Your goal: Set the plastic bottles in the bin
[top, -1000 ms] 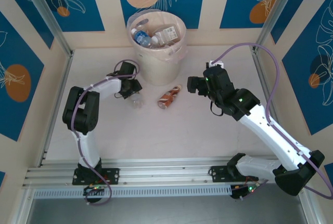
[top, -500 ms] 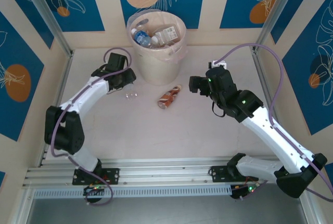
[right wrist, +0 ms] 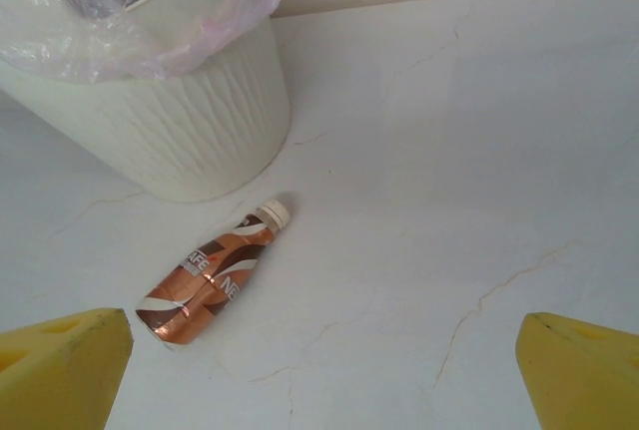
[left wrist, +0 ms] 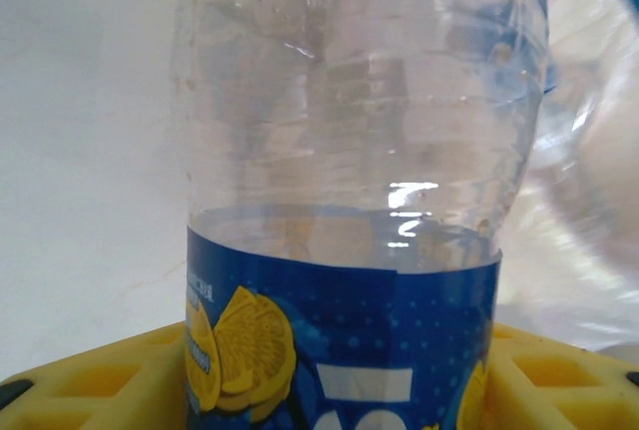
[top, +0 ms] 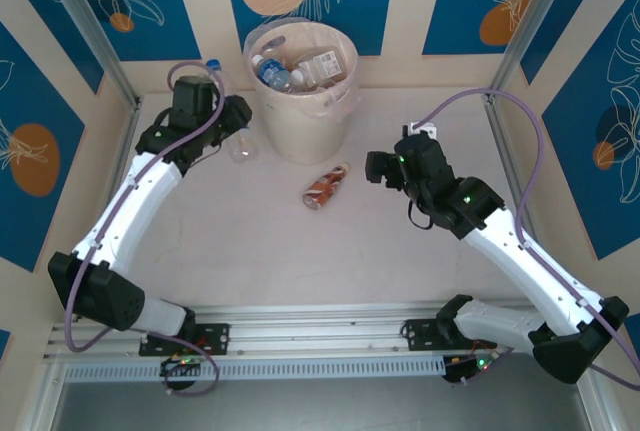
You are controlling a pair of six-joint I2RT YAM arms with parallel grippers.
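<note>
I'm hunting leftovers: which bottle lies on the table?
The copper-brown bottle with a white cap, on its side by the pale round bin; others are inside it or in the left gripper.

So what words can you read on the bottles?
"AFE" and "NE": letters on the copper bottle lying by the bin; the rest is not readable.
Blue lemon label on the clear bottle held in the left jaws: small print blurred, white letters cut off.
Bottles inside the bin: labels too small to read.
</note>
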